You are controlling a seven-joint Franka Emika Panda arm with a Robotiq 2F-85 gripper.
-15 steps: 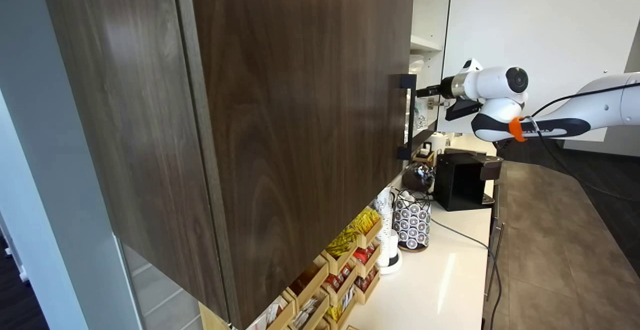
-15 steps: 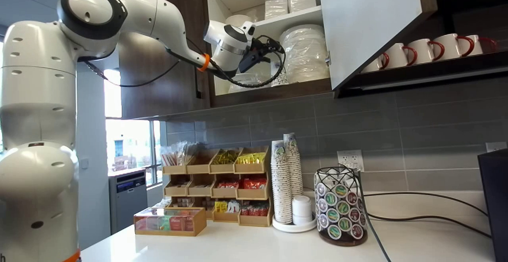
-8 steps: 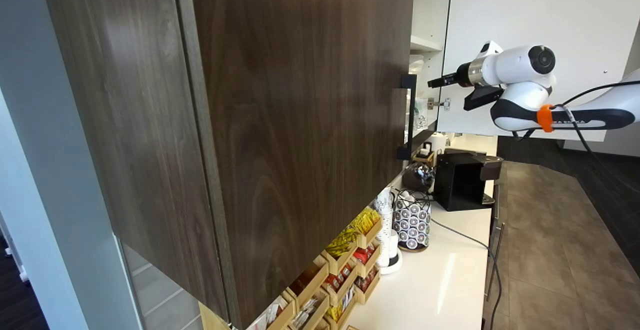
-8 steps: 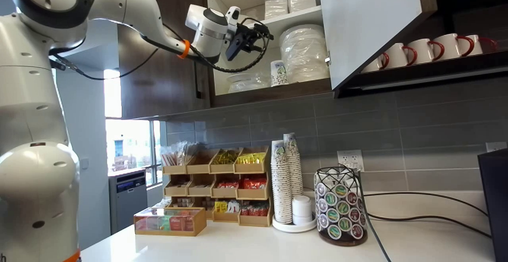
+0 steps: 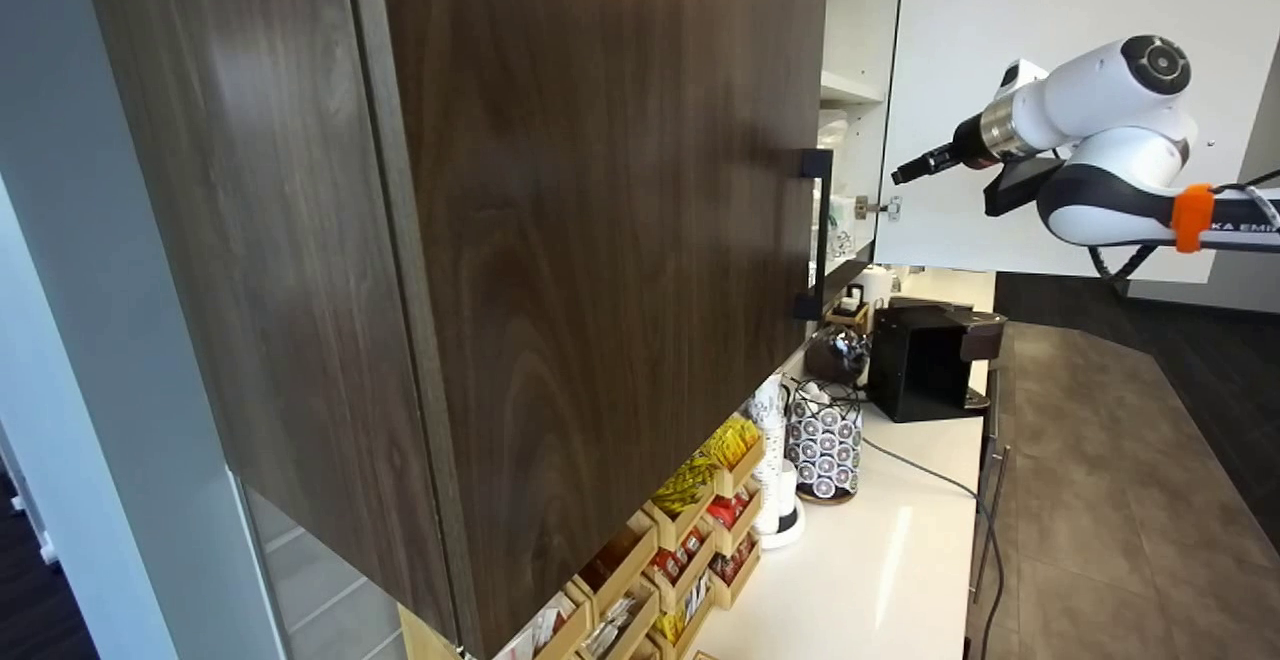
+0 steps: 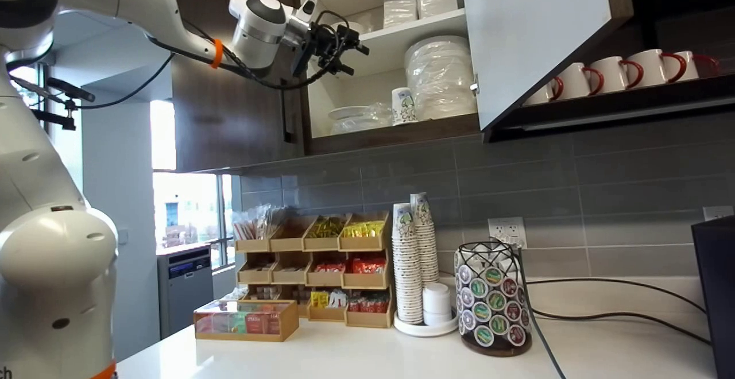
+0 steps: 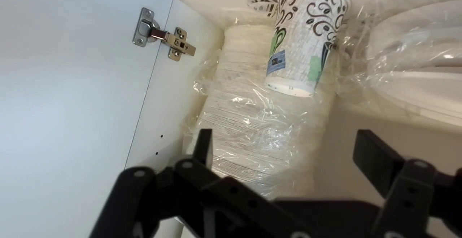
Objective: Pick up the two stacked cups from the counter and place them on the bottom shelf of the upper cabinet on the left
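A pale paper cup [image 6: 403, 105] with a brown swirl print stands mouth down on the bottom shelf [image 7: 234, 5] of the upper cabinet [image 6: 396, 138]. It also shows in the wrist view [image 7: 306, 38], whose picture is upside down. Only its outer wall shows; I cannot tell whether a second cup is nested inside. My gripper [image 6: 356, 60] is open and empty, outside the cabinet mouth, up and left of the cup and apart from it. Its spread fingers show in the wrist view [image 7: 285, 148]; it also shows in an exterior view [image 5: 897, 178]. The counter [image 6: 356, 356] lies below.
Plastic-wrapped plates [image 6: 442, 74] stand right of the cup, a wrapped plate pile [image 6: 359, 120] to its left. A middle shelf board [image 6: 413, 28] is above. The open door [image 6: 528, 34] sticks out at right. Tall cup stacks [image 6: 407, 270] and a pod canister [image 6: 494, 304] stand on the counter.
My gripper has drawn back out of the cabinet mouth, away from the cup, and the arm has swung back with it. The cup, partly hidden before, shows fully and stays on the shelf.
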